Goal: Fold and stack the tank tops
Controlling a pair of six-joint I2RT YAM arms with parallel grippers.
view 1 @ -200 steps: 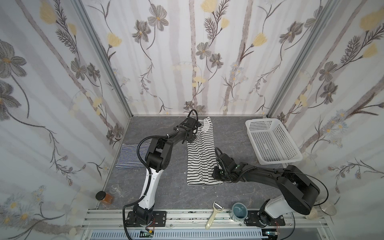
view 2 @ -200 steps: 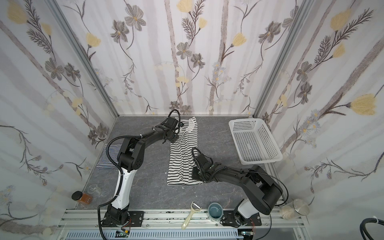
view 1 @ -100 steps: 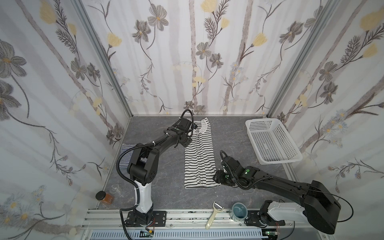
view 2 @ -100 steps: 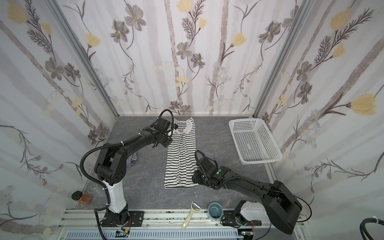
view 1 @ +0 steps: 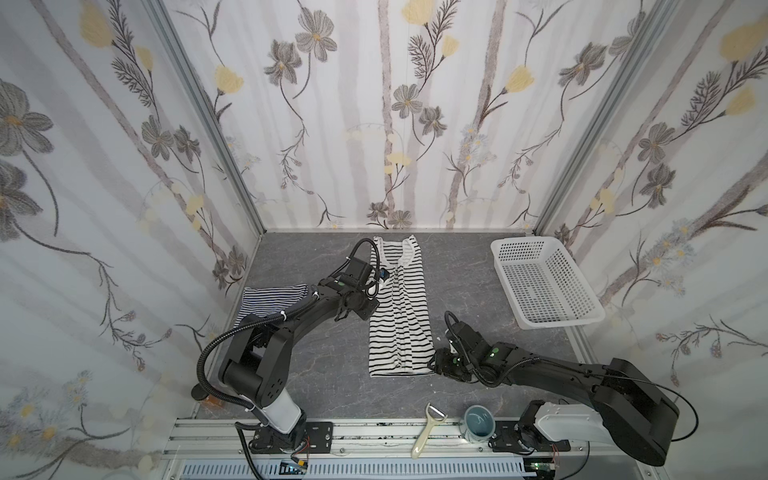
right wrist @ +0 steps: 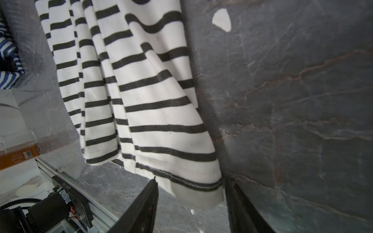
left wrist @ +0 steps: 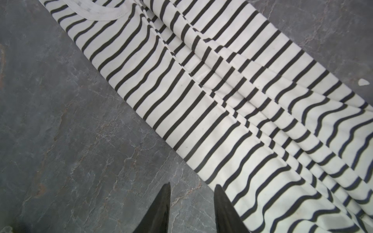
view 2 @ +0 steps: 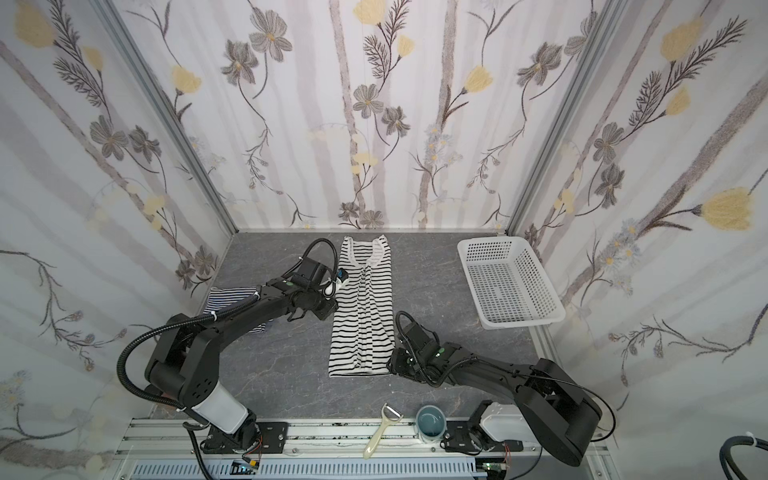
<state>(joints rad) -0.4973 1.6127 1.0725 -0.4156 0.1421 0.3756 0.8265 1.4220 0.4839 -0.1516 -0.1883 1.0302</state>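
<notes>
Both finger pairs were spread: the black-striped tank top (view 1: 399,307) hem was seen between right gripper (right wrist: 190,180) fingers, its edge beside left gripper (left wrist: 191,187) fingers.

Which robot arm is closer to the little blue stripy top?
Left. The left arm reaches across above the navy-striped top; the right arm is to the right of the black-striped top.

- We find both top views bright, with soft, even light and only faint shadows on the table (view 1: 465,282).
- Wide-angle stretch splays the walls (view 1: 374,124) at the edges.
- In the right wrist view the black-striped tank top (right wrist: 153,113) shades the table darkly; its nearest hem blurs.
</notes>
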